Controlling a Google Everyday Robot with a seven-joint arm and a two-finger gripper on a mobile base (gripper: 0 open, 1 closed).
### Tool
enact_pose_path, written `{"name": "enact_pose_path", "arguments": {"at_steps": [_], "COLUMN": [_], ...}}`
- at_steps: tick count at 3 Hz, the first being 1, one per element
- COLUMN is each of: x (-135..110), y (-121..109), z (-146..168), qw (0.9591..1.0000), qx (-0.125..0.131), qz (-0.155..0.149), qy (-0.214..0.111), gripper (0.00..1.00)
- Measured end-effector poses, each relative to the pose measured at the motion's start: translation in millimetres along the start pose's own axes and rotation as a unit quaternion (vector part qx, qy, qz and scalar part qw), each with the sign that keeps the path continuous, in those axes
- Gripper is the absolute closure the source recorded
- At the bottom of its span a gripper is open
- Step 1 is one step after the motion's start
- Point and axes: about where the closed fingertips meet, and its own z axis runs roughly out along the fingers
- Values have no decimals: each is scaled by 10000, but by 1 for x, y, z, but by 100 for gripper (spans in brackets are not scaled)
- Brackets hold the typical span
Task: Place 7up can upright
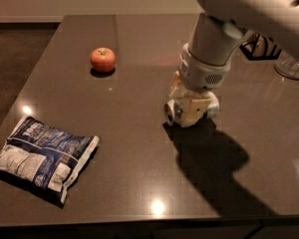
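The 7up can [173,112] lies on its side on the dark table [139,173], right of centre, with its silver end facing left toward the camera. My gripper [192,113] has come down from above and straddles the can's middle. One cream finger [193,111] is pressed across the can's front and the other is hidden behind it. The gripper is shut on the can, which still rests on the table. The can's far end shows to the right of the finger.
A red apple [102,59] sits at the back left. A blue chip bag [42,156] lies at the front left. A clear glass object [292,65] and a dark object stand at the far right edge. My arm's shadow falls to the front right of the can.
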Motion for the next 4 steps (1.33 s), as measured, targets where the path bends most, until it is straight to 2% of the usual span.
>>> {"name": "enact_pose_path", "arguments": {"at_steps": [1, 2, 3, 4], "x": [11, 26, 35, 45], "y": [-20, -44, -63, -83], "z": [-29, -56, -73, -79], "qw": [9962, 9789, 9493, 9153], "qx": [292, 668, 995, 1342], "qz": [742, 1635, 2376, 2944], "qy": [-353, -1026, -1804, -2399], "gripper": [100, 100, 100, 100]}}
